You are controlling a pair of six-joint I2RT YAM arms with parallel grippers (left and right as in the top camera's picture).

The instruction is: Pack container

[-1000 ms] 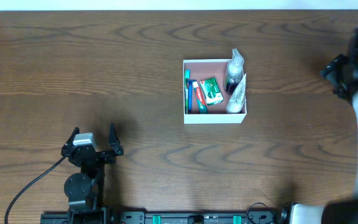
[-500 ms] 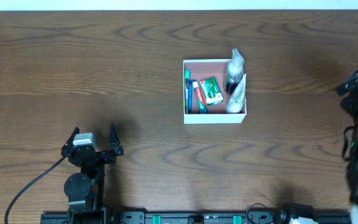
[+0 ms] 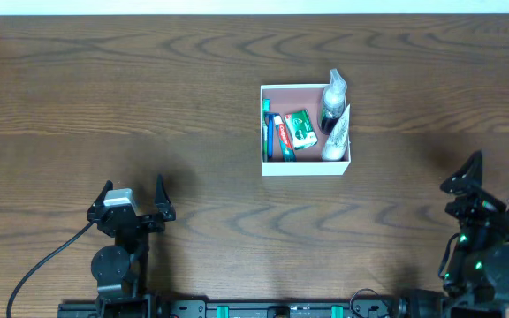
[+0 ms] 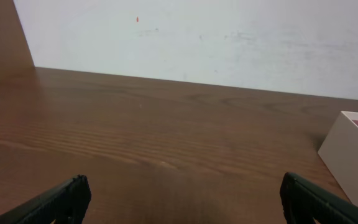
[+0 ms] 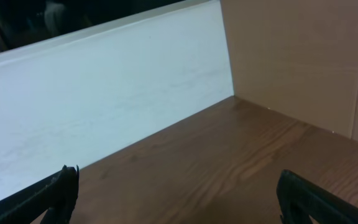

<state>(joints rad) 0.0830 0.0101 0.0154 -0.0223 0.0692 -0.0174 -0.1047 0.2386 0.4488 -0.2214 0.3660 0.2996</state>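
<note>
The container [image 3: 306, 167], a square white-walled box with a pink-brown floor, sits a little right of the table's middle. It holds a toothbrush [image 3: 267, 129], a toothpaste tube [image 3: 281, 136], a green packet [image 3: 301, 129], a dark bottle [image 3: 331, 104] and a white sachet [image 3: 338, 134]. Its corner shows in the left wrist view [image 4: 352, 158]. My left gripper [image 3: 132, 193] is open and empty at the front left. My right gripper [image 3: 497, 181] is open and empty at the front right, far from the container.
A white wall [image 4: 197, 40] runs along the table's far edge. In the right wrist view a tan board [image 5: 297, 56] stands at the table's right side next to the white wall [image 5: 104, 99].
My right arm has drawn back from the far right of the table to the front right edge. The left arm and the container's contents have not moved.
</note>
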